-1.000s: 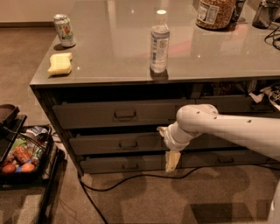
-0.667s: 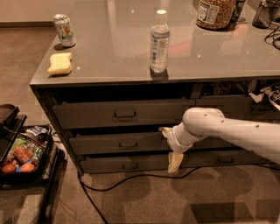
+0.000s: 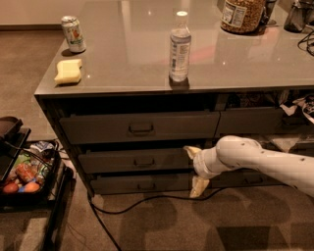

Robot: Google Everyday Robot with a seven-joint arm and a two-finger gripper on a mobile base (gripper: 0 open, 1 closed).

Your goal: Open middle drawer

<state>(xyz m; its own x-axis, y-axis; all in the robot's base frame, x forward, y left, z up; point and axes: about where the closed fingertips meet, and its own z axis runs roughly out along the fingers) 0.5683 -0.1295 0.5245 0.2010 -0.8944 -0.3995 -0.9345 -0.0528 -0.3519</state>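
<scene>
Gripper at right end of middle drawer, well right of its handle. Jaws released, spread vertically, holding nothing. Drawer sits under desk, between top drawer and bottom drawer.

I'm counting several things sitting on the desk, among them one can, one sponge, one bottle and one jar. Three drawers are stacking up on the left: the top drawer, the middle drawer and the bottom drawer. One gripper is hanging just right of the middle drawer's front, its two fingers spreading apart. One cable is lying on the floor.
</scene>
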